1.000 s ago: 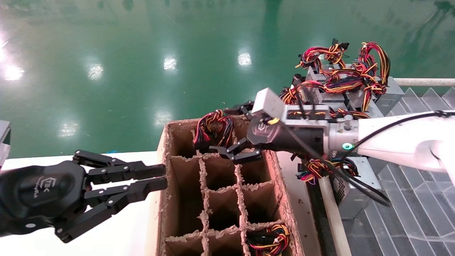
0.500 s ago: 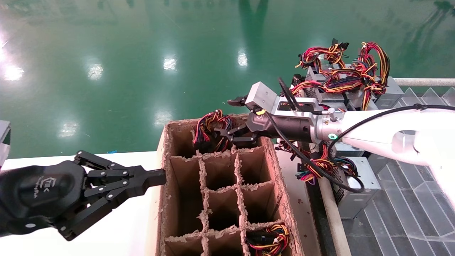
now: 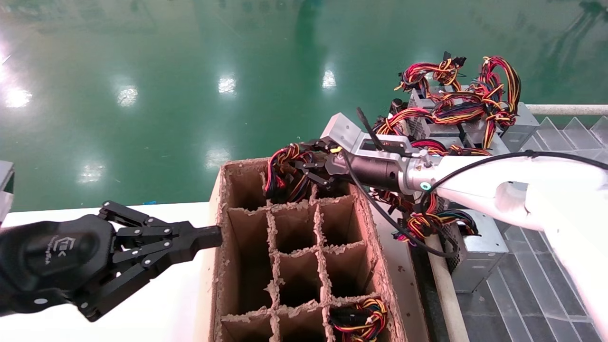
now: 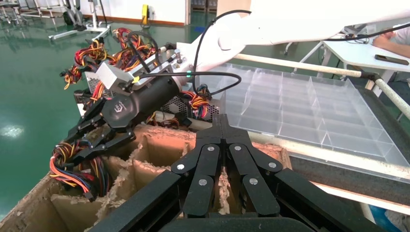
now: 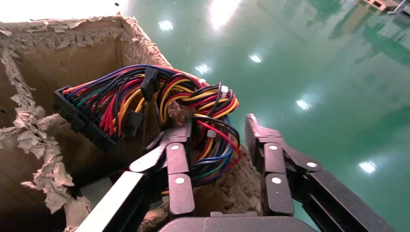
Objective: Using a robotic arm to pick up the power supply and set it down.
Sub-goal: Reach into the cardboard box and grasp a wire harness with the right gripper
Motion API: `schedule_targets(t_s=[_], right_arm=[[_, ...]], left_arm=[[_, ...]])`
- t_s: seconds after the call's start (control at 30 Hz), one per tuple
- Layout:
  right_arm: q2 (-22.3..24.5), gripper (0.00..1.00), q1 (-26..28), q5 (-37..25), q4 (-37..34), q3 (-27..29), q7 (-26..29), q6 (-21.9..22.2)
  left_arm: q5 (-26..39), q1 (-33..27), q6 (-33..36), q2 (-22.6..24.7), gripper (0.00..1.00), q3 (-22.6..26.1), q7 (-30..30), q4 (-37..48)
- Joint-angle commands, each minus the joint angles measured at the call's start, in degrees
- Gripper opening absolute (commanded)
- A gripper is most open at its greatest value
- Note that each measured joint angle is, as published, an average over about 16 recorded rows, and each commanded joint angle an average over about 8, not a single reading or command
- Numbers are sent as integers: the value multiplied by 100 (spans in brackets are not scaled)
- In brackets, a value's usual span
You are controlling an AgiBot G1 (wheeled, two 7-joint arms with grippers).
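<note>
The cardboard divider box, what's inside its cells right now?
In the cardboard divider box, one far cell holds a wire bundle with the right gripper open around it; a near-corner cell holds another bundle. Other cells look dark. Any power supply bodies below are hidden by the dividers.

Your white desk [image 3: 156, 308] carries the divided cardboard box [image 3: 294, 247]. To the box's right, a clear plastic tray [image 3: 546, 285] has grey metal power supplies [image 3: 475, 256] with coloured wires beside it.

Brown cardboard box [image 3: 218, 247] with ragged dividers, clear compartment tray [image 4: 309, 111], glossy green floor [image 3: 142, 95].
</note>
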Motion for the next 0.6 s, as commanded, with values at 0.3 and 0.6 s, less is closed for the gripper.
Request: schedule_targets(t_s=[0.3, 0.6], right_arm=[[22, 0, 14, 44, -6, 30, -32, 61], [60, 0, -2, 143, 15, 97, -84, -194]], left_arm=[[0, 0, 0, 0, 0, 0, 0, 0], [0, 0, 0, 0, 0, 0, 0, 0]])
